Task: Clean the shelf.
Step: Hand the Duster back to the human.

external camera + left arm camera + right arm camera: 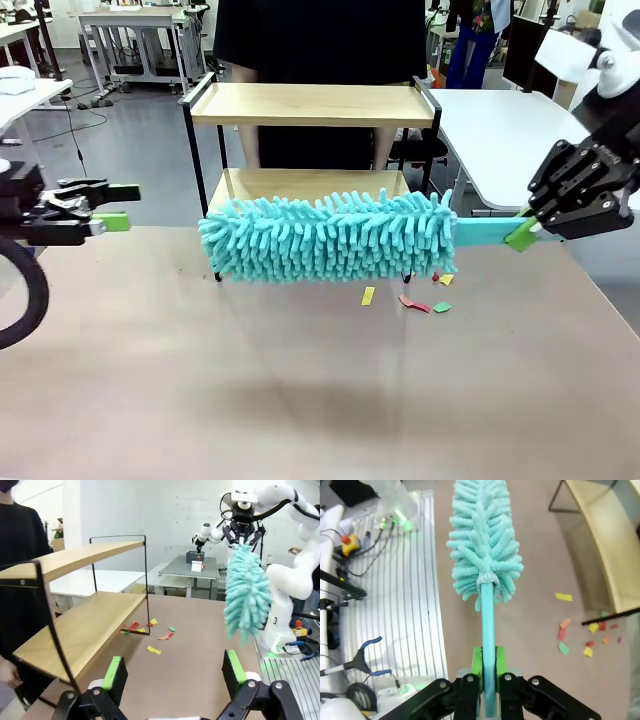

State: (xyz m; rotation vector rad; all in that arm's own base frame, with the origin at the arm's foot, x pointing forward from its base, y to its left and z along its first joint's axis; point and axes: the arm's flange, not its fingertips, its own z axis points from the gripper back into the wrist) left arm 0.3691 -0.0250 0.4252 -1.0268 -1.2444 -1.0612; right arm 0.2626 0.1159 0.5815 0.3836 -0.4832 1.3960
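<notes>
The shelf point(310, 105) stands at the far middle of the brown table point(300, 400), its two light wooden boards bare in the views that show them; the person stands just behind it. Small coloured paper scraps point(420, 303) lie on the tabletop by the shelf's right front leg, so the boards themselves look swept, though from the front the lower board is largely hidden behind the duster and I cannot be sure nothing remains on it. The teal duster point(325, 238) hangs level in the air in front of the lower board, its fluffy head spanning nearly the shelf's width and its flat handle running off to the right. The right gripper point(525, 233) is clenched on that handle near its end, the green pads pressed to either side of it in its wrist view. The left gripper point(112, 208) is moving in from the left toward the duster's head, jaws wide apart and holding nothing. My reading is that the sweeping step is at or near its end; the next move would call either for another pass along the lower board, keeping the head flat and low under the upper board, or for carrying the duster clear without catching the thin black frame.
</notes>
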